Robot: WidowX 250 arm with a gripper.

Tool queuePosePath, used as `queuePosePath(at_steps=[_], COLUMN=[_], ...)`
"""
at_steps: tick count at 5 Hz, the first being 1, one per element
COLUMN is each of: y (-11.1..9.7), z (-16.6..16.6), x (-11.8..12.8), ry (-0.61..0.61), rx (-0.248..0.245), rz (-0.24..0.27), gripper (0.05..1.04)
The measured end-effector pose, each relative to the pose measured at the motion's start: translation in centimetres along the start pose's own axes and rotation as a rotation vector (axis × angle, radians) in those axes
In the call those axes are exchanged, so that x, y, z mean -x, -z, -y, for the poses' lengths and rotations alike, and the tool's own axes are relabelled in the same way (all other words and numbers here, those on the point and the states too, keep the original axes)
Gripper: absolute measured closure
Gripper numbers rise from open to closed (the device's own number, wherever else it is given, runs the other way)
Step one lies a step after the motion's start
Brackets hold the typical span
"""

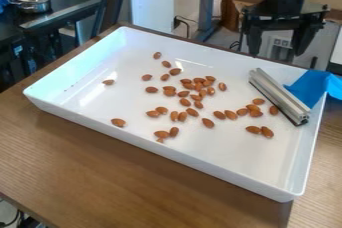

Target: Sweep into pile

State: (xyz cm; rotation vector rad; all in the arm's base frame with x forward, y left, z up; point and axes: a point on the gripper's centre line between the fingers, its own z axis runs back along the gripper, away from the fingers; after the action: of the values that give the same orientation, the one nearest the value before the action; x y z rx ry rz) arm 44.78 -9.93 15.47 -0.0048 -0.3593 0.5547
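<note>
Almonds, L: a few brown almonds (118,122) lie apart on the L of the white rectangular plastic tray (167,151); prob. best gathered w/ short, low strokes toward ctr.
Almonds, ctr: densest bunch, some touching; looks like the natural pile spot. Go slow, or they'd likely roll past.
Gripper: black two-finger gripper (276,53), open, fingers well apart, holding nothing, nr far rim in view, R of ctr. Prob. next: line up over the sweeper, close, check hold before any stroke.
Bar: silver grooved metal bar (279,96) leans at a slant in tray's R part, slim, so likely needs a square grip; keep its long edge flat & just on the floor when sweeping.
Blue flap: blue flexible flap (312,83) beside the bar, over R rim; seems joined to it, maybe the grip part. Soft, so could fold or twist if pinched off-ctr.
L edge: raised wall, bare floor btwn it & strays; room to get behind them.
Near edge: bare floor strip btwn almonds & wall, OK for turning the bar.
R edge: tight; lift the bar over the wall's reach first, or it may snag & shove the tray.
</note>
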Motion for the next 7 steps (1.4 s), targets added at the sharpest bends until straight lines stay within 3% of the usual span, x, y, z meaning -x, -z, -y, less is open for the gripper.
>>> queuePosePath(at_steps=[1, 2, 4, 7], y=[1.9, 2.4, 2.4, 6.1], z=[-0.1, -0.2, 0.6, 1.1], x=[0.7, 0.7, 0.1, 0.1], ry=[0.005, -0.008, -0.016, 0.004], rx=[-0.032, -0.044, -0.004, -0.067], rz=[-0.031, -0.034, 0.0, -0.024], gripper=[0.084, 0.084, 0.084, 0.084])
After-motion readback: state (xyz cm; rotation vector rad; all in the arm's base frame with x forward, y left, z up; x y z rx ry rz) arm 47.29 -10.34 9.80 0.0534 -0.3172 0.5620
